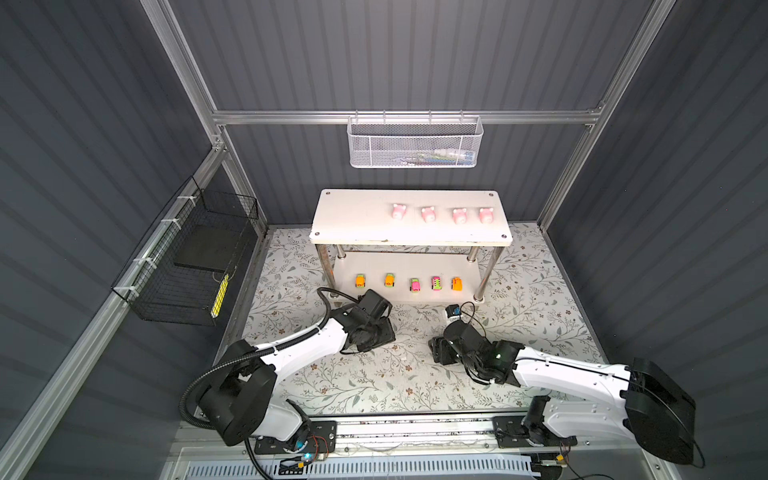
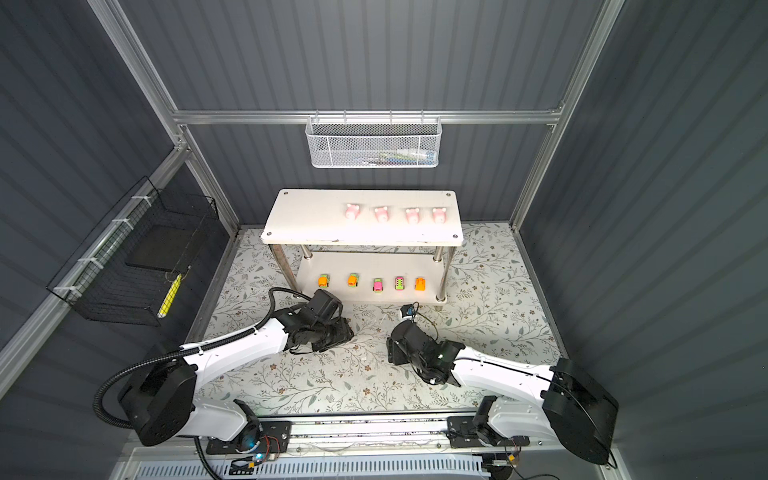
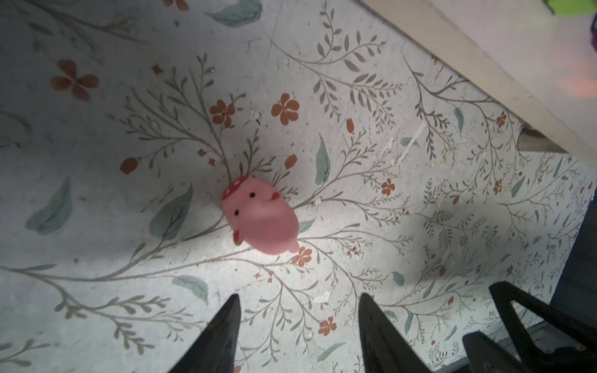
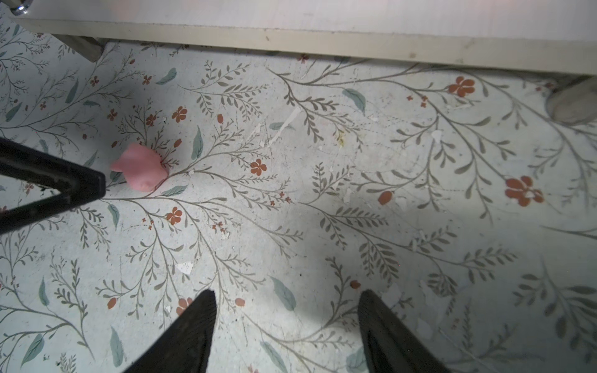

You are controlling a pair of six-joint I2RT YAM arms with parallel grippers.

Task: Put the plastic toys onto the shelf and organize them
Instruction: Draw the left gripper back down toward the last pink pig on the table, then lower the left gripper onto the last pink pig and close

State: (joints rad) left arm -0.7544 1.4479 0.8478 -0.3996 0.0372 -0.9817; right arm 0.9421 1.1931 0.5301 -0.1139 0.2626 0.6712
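The shelf (image 1: 353, 216) (image 2: 307, 216) stands at the back of the floral mat. Several pale pink pigs (image 1: 428, 214) sit in a row on its top board. Several little cars (image 1: 414, 285) line the lower board. One more pink pig (image 3: 260, 219) (image 4: 142, 168) lies on the mat in front of the shelf; I cannot make it out in the top views. My left gripper (image 3: 300, 298) (image 1: 386, 332) hovers open just short of this pig, nothing between its fingers. My right gripper (image 4: 287, 294) (image 1: 438, 351) is open and empty over bare mat to the pig's right.
A white mesh basket (image 1: 415, 143) hangs on the back rail. A black wire basket (image 1: 187, 257) hangs on the left wall. A small blue-and-white device with a cable (image 1: 453, 311) is mounted on my right arm's wrist. A shelf foot (image 4: 571, 106) stands nearby.
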